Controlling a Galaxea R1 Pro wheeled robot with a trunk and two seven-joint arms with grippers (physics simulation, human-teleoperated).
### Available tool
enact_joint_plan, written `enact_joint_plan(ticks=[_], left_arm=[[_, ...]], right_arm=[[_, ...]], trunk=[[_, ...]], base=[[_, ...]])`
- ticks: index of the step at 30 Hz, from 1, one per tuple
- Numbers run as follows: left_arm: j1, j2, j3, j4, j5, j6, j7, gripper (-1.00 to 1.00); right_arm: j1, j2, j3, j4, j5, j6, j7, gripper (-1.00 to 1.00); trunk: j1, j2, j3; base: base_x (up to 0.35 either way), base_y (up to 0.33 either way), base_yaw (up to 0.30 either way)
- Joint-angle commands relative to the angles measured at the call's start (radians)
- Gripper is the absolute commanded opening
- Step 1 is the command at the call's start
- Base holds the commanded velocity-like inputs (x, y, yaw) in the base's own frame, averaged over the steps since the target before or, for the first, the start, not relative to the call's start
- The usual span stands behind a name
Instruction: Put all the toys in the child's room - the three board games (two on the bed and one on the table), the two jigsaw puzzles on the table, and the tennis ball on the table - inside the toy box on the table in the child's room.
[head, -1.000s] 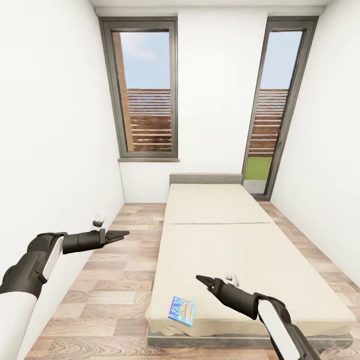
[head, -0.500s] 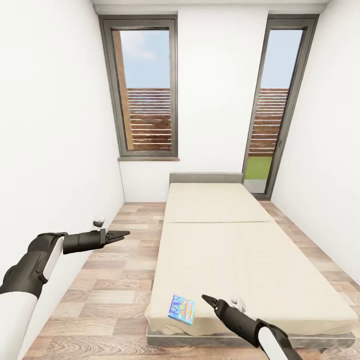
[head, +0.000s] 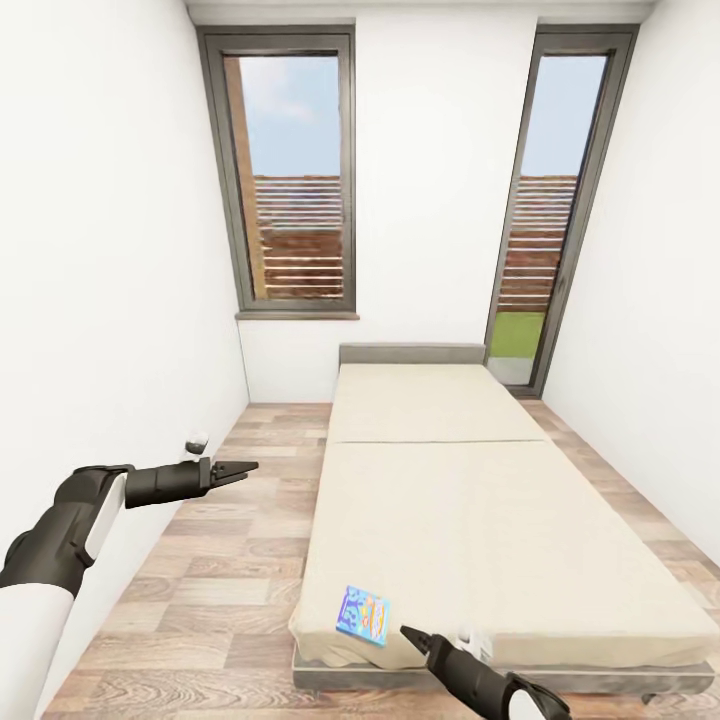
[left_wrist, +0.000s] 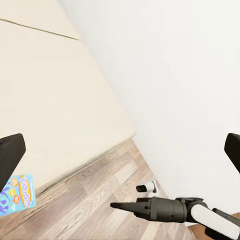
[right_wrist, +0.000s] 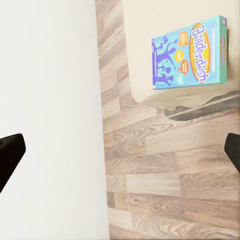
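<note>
The bed (head: 480, 520) takes up most of this narrow room, beige mattress in two parts, grey headboard against the far wall between the two tall windows. Nothing else on that mattress that I can make out except one board game (head: 363, 617), the small blue box, lying flat right at the near corner of the foot end, close to the edge. In the right wrist view the same box (right_wrist: 190, 52) shows its printed lid face up, lettering white and purple on an orange oval, with the wooden floor (head: 200, 600) beside it.

The left gripper (head: 236, 468) is held out over the floor beside the bed, well apart from the box; its fingers look spread wide open and it carries nothing. The right gripper (head: 412, 634) sits just beside the box at the mattress foot, tips spread wide apart too, nothing in its grasp.

My read: the step here is picking up that blue box with the right arm. It's thin and flat on soft bedding, so the jaws, already spread wide, need to come in over a short edge. Since it lies near the mattress edge, a careless nudge could push it onto the floor.
</note>
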Motion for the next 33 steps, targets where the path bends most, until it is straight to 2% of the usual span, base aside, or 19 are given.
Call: enact_joint_plan(ticks=[1, 8, 22, 26, 30, 33], left_arm=[[-0.001, 0.000, 0.000, 0.000, 0.003, 0.007, -0.002, 1.00], [-0.001, -0.001, -0.001, 0.000, 0.003, 0.007, -0.003, 1.00], [-0.001, -0.001, -0.001, 0.000, 0.002, 0.007, -0.001, 1.00], [-0.001, -0.001, -0.001, 0.000, 0.003, 0.007, -0.001, 1.00], [-0.001, 0.000, 0.000, 0.000, 0.003, 0.007, -0.002, 1.00], [-0.001, 0.000, 0.000, 0.000, 0.003, 0.007, -0.002, 1.00]], right_arm=[[-0.001, -0.001, 0.009, 0.006, -0.007, -0.007, -0.001, 1.00], [0.000, -0.001, 0.022, 0.017, -0.008, -0.059, 0.000, 1.00], [-0.001, 0.001, 0.023, 0.018, -0.008, -0.073, -0.011, 1.00], [-0.001, 0.025, 0.022, 0.019, -0.009, -0.075, -0.014, 1.00], [-0.001, 0.067, 0.016, 0.044, -0.014, -0.075, -0.015, 1.00], [-0.001, 0.086, 0.013, 0.063, -0.017, -0.073, -0.014, 1.00]], trunk=[[0.004, -0.008, -0.004], [0.031, -0.057, -0.026], [0.084, -0.155, -0.070], [0.100, -0.183, -0.083], [0.115, -0.211, -0.095], [0.127, -0.232, -0.105]], base=[[0.000, 0.000, 0.000], [0.000, 0.000, 0.000], [0.000, 0.000, 0.000], [0.000, 0.000, 0.000], [0.000, 0.000, 0.000], [0.000, 0.000, 0.000]])
